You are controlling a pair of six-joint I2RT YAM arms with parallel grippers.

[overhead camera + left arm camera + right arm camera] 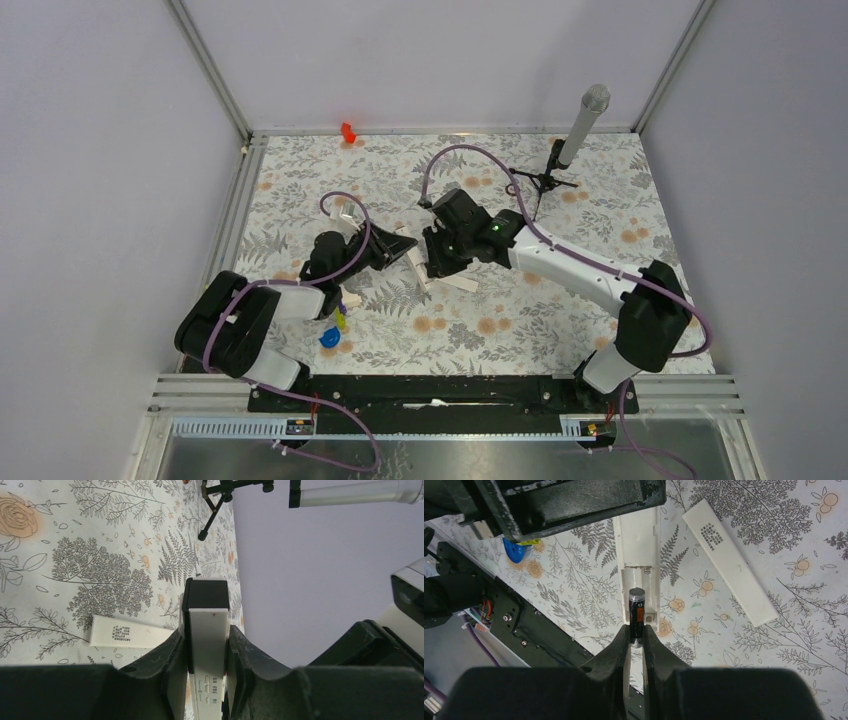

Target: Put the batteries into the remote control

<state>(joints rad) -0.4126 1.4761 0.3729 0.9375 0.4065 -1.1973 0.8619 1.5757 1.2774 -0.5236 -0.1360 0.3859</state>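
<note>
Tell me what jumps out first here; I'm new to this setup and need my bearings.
First, the meeting at mid-table: the left gripper clamps the remote control, while the right gripper holds a dark battery at its open compartment. Next, a loose white cover lies flat on the flowered cloth beside them, and a grey microphone stands near the far right corner.
</note>
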